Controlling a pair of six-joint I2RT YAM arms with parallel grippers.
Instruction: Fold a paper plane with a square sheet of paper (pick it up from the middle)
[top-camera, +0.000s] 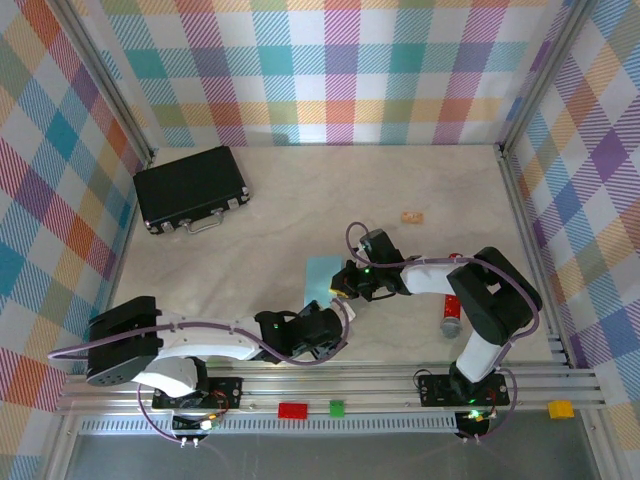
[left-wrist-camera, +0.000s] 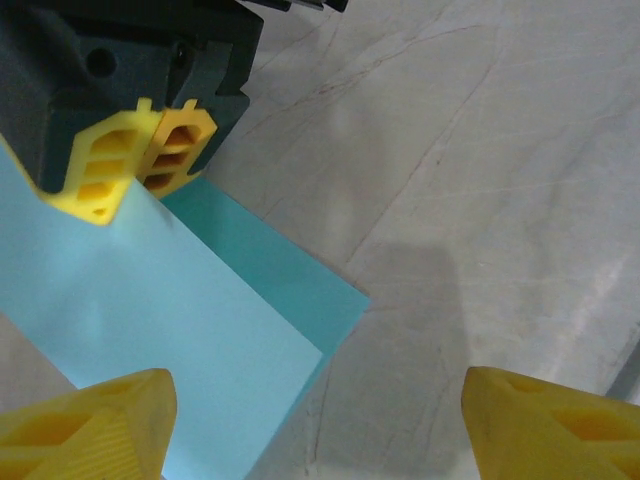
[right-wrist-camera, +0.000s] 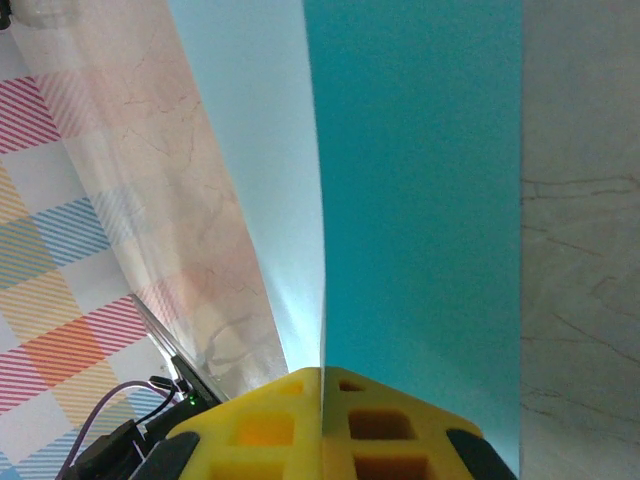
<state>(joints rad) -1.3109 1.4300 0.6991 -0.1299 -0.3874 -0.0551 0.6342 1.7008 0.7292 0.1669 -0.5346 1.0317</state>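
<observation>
Setting: a robot test cell in a lab, not a home or shop. Evidence: a pale marble-look table (top-camera: 300, 200) is boxed in by plaid-printed wall panels (top-camera: 340, 70) on aluminium framing (top-camera: 527, 240). A cabled left arm (top-camera: 200, 345) and right arm (top-camera: 440, 275) are bolted to a slotted aluminium rail (top-camera: 380, 385) at the near edge. A red block (top-camera: 294, 409), a green block (top-camera: 337, 407) and a yellow block (top-camera: 560, 408) sit along that rail.

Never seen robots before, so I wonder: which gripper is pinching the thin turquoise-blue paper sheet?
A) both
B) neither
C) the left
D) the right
D: the right gripper is shut on the thin turquoise-blue paper sheet, while the left gripper is open.
</observation>
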